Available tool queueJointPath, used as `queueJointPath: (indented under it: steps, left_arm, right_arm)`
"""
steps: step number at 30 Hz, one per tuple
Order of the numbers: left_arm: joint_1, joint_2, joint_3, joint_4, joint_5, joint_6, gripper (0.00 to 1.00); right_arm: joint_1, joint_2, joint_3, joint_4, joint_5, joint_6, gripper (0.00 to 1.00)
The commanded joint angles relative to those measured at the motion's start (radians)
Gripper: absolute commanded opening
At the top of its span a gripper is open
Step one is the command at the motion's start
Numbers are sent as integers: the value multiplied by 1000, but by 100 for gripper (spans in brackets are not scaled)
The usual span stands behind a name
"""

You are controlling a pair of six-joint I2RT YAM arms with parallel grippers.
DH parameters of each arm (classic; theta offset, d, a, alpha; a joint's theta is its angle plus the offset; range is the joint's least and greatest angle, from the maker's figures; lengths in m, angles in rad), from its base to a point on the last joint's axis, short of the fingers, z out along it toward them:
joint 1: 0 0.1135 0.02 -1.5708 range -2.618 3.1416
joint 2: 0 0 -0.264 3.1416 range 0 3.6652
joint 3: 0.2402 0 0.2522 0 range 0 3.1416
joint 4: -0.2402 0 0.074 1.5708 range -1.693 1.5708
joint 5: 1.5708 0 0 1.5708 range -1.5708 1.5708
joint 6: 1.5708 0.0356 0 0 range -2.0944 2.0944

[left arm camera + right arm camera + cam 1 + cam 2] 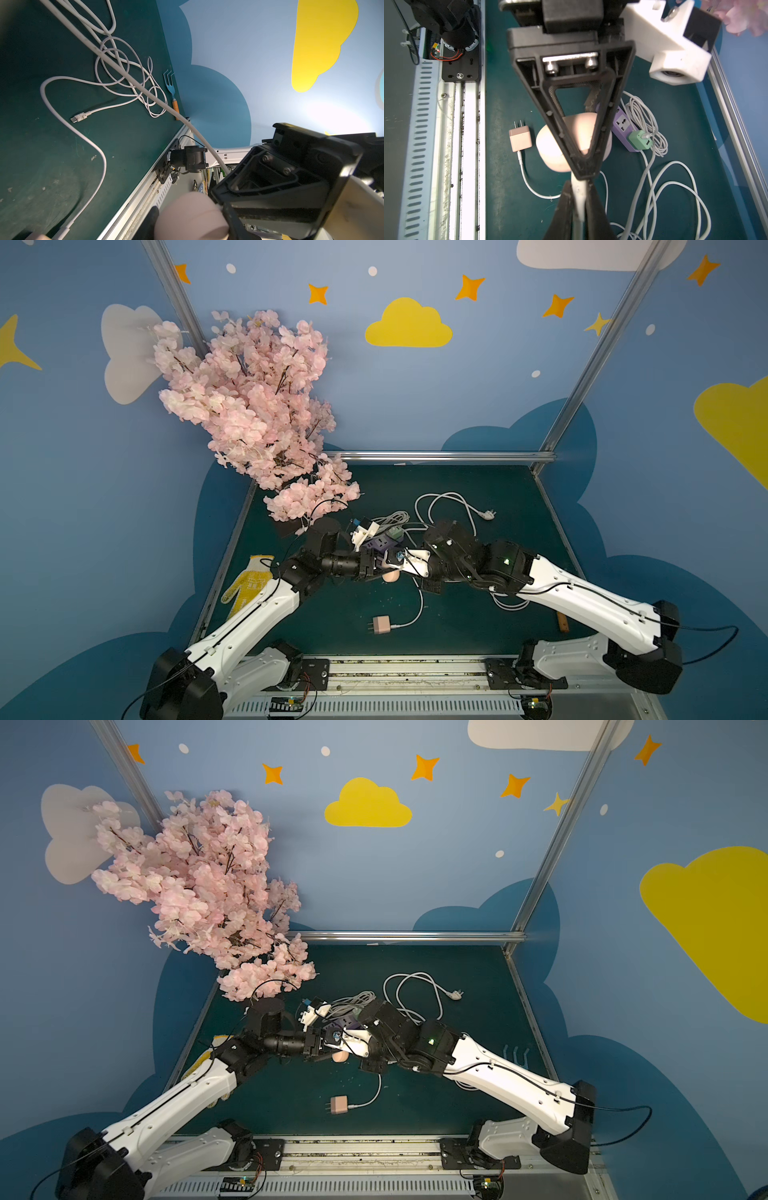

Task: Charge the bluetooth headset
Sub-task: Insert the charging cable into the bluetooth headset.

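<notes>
Clock dirs from mat centre, 6 = robot side. Nearest, at 6: pale-pink square plastic wall charger (381,624) lying flat on the dark green mat (332,622), 2 prongs pointing to 9, thin white lead (519,158) leaving its 3 side & curving twd 12. At approx centre the L gripper (192,222) is clamped on the pale-pink rounded plastic headset case (390,576), w/ one black finger lying across it in the R wrist view; can't tell if the case rests on the mat or hangs clear. R gripper (578,193) meets it from 3, jaws pinched tight on the end of a white cable (578,200); in the L wrist view the tip sits right at the case's side, seated or not can't tell. At 8: yellow knit glove w/ white print (249,583), partly under the L arm. At 4, by the mat edge: small blue metal rake w/ orange wooden handle (172,91). Just past the grippers at 12: purple plastic power strip (623,122) w/ mint-green cube adapter (638,140) plugged in, bundled grey-white cord (641,110) beside it. At 1: loose loops of white power cord (489,514) ending in a plug. Far, at 10–11: pink artificial blossom branch (249,406).
</notes>
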Motion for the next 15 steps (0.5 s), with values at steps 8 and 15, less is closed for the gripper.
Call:
queueJointPath:
  steps: [8,15]
  left_arm:
    - [-53,-70,117,270,126,-54,3]
    - [-53,-78,104,274,125,-44,3]
  right_arm:
    - [69,153,-56,294,-216,60,0]
    - [72,205,-27,293,-314,85,0]
